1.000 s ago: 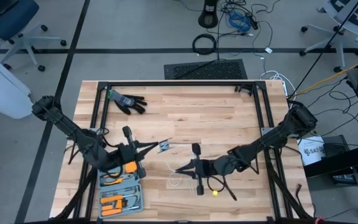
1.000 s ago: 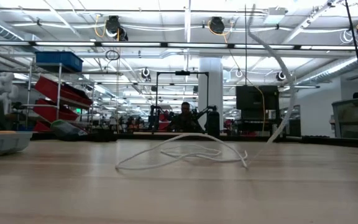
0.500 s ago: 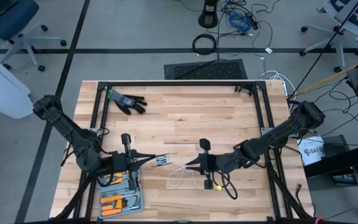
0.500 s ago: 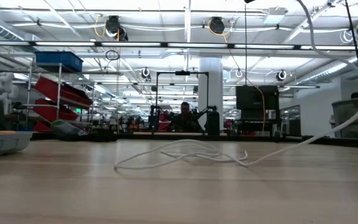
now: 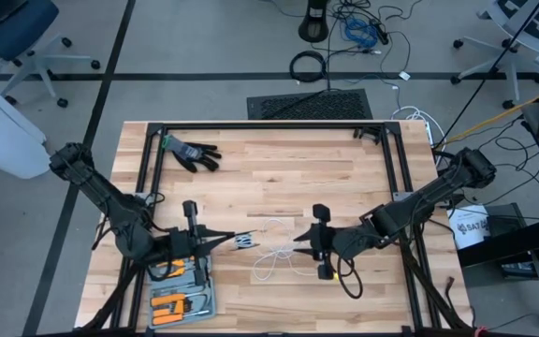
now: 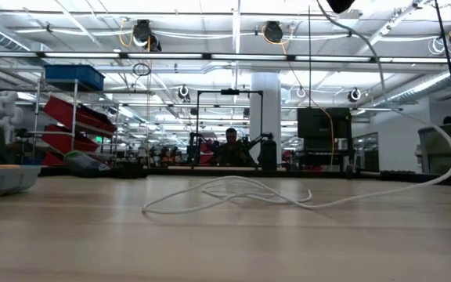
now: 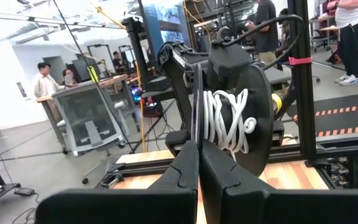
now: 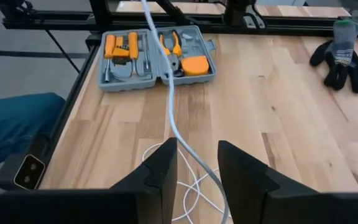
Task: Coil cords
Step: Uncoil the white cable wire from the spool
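My left gripper (image 5: 225,241) is at the near left of the table, shut on a black spool (image 5: 243,241) with white cord wound on it (image 7: 225,121). From the spool the cord (image 8: 171,106) runs slack to loose loops (image 5: 274,260) on the table (image 6: 225,196). My right gripper (image 5: 299,240) faces the spool from the right, tipped downward above the loops. It is open (image 8: 197,168), and the cord passes between its fingers. In the low view the cord (image 6: 445,149) hangs in a slack arc from above the picture. My left gripper pinches the rim of the spool's thin disc (image 7: 196,115) between its two fingers. The fingers come level from the table's left. The spool stands on edge, lifted clear of the table. Of my right gripper, I cannot tell whether the fingers touch the cord running between them.
An open grey tool case (image 5: 181,290) with orange tools lies at the near left corner (image 8: 157,56). A black glove (image 5: 193,153) lies at the far left (image 8: 344,53). A black frame (image 5: 260,126) rims the table. People stand in the room beyond.
My right gripper has drawn back toward the table's right edge, sunk a little and tipped more downward. The cord, drawn up straight to it a second ago, now sags in a slack arc. My left gripper has swung the spool slightly nearer, then held still.
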